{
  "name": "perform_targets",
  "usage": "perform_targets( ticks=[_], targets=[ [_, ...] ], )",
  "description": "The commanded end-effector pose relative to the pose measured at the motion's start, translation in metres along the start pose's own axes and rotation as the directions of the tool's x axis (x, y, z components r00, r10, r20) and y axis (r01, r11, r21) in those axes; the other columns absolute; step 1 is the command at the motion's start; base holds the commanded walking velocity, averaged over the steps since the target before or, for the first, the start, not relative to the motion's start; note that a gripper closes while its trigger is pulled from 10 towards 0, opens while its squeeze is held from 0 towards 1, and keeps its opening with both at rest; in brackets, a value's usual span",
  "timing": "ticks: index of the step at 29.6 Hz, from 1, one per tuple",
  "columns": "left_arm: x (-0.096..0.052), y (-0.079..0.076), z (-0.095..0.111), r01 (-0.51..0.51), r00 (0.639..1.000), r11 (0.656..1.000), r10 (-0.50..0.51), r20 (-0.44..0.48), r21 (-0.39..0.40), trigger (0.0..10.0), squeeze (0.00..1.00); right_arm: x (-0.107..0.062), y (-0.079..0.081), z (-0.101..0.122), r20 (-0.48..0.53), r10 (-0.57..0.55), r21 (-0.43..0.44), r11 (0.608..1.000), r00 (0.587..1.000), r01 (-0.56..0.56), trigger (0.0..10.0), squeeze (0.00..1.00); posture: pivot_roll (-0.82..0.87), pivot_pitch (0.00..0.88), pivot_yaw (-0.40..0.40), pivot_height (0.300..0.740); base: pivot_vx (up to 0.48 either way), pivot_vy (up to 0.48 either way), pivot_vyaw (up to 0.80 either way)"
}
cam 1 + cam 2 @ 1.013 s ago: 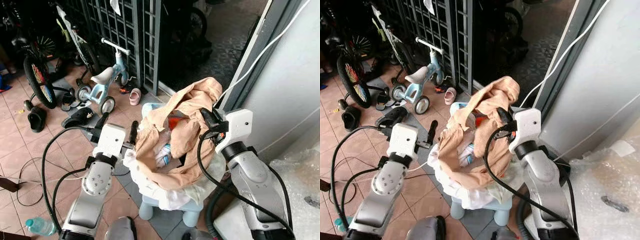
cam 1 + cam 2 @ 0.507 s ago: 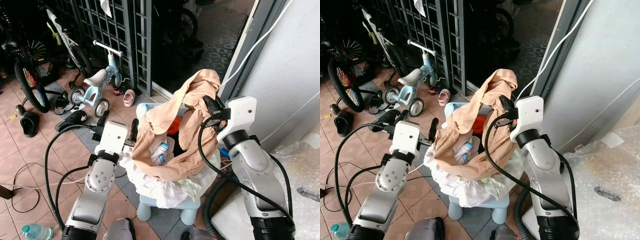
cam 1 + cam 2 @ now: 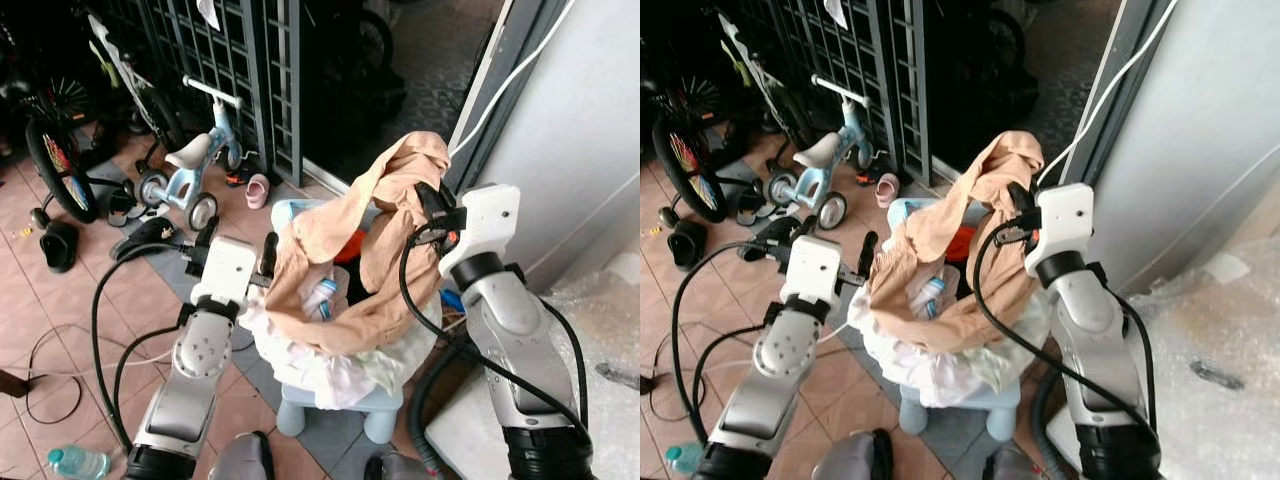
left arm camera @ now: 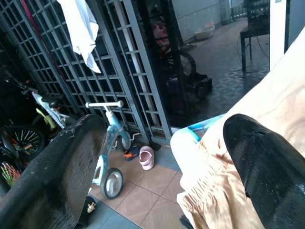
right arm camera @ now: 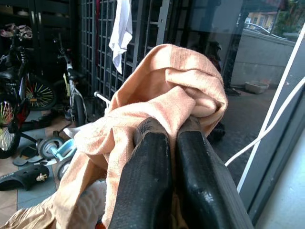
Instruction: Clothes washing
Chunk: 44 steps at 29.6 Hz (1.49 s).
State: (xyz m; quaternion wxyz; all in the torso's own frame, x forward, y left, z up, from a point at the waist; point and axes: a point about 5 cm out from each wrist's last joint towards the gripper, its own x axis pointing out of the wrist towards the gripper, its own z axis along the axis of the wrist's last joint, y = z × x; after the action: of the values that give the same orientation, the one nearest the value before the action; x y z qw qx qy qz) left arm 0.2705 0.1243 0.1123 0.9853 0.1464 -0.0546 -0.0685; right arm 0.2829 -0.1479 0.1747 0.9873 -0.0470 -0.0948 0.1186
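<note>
A peach garment (image 3: 335,235) hangs over a small light blue chair heaped with white clothes (image 3: 305,362). My right gripper (image 3: 430,203) is shut on the garment's upper fold and holds it above the chair's right side. In the right wrist view the peach garment (image 5: 167,90) bunches over the pressed-together fingers (image 5: 145,176). My left gripper (image 3: 238,241) is open at the chair's left side. In the left wrist view one of its fingers (image 4: 267,167) lies against the peach garment (image 4: 224,200).
A child's balance bike (image 3: 195,160), a bicycle wheel (image 3: 55,165) and sandals (image 3: 60,245) sit to the left before a dark metal gate (image 3: 250,60). A white wall (image 3: 590,130) and bubble wrap (image 3: 600,340) are on the right. A plastic bottle (image 3: 75,462) lies on the tiles.
My right gripper has lifted the peach garment higher, drawing it up from the chair. The left gripper stays by the chair. The camera has shifted slightly.
</note>
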Motion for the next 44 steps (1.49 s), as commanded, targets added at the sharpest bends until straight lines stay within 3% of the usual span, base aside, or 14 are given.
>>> perform_targets(
  ticks=[1, 13, 14, 18, 31, 40, 44],
  targets=[
    [-0.001, 0.000, -0.005, 0.003, 1.000, 1.000, -0.003, -0.019, 0.009, 10.0, 0.00, 0.003, -0.003, 0.005, 0.020, -0.022, -0.005, 1.000, 1.000, 0.022, 10.0, 0.00, -0.05, 0.000, 0.015, 0.740, -0.364, 0.000, 0.00],
    [0.002, 0.000, -0.003, 0.004, 1.000, 1.000, -0.004, -0.006, 0.004, 10.0, 0.00, 0.008, -0.004, 0.004, 0.011, -0.053, -0.002, 0.999, 0.999, 0.053, 10.0, 0.00, -0.06, 0.000, 0.019, 0.740, -0.193, 0.000, -0.07],
    [0.002, -0.001, 0.000, 0.052, 0.999, 0.998, -0.051, 0.018, -0.023, 10.0, 0.00, 0.009, -0.006, 0.005, 0.020, -0.078, -0.009, 0.997, 0.997, 0.078, 10.0, 0.00, -0.06, 0.000, 0.018, 0.740, 0.000, 0.000, -0.80],
    [0.001, -0.002, 0.001, 0.085, 0.996, 0.996, -0.084, 0.030, -0.037, 10.0, 0.00, 0.012, -0.010, 0.006, 0.029, -0.110, -0.009, 0.994, 0.993, 0.111, 10.0, 0.00, -0.05, 0.000, 0.017, 0.740, 0.000, 0.000, -0.80],
    [0.004, -0.003, 0.002, 0.095, 0.995, 0.994, -0.093, 0.044, -0.051, 10.0, 0.00, 0.027, -0.027, 0.018, 0.084, -0.170, -0.069, 0.982, 0.982, 0.176, 10.0, 0.00, -0.06, 0.000, 0.015, 0.740, 0.317, -0.297, -0.80],
    [0.005, -0.005, 0.001, 0.107, 0.993, 0.993, -0.104, 0.047, -0.056, 10.0, 0.00, 0.026, -0.023, 0.015, 0.086, -0.171, -0.071, 0.982, 0.981, 0.178, 10.0, 0.00, -0.06, 0.000, 0.018, 0.740, 0.338, -0.315, -0.80],
    [0.006, -0.002, 0.001, 0.064, 0.997, 0.994, -0.061, 0.044, -0.094, 10.0, 0.00, 0.026, -0.022, 0.016, 0.096, -0.147, -0.066, 0.986, 0.984, 0.154, 10.0, 0.00, -0.06, 0.000, 0.019, 0.740, 0.086, -0.069, -0.60]
  ],
)
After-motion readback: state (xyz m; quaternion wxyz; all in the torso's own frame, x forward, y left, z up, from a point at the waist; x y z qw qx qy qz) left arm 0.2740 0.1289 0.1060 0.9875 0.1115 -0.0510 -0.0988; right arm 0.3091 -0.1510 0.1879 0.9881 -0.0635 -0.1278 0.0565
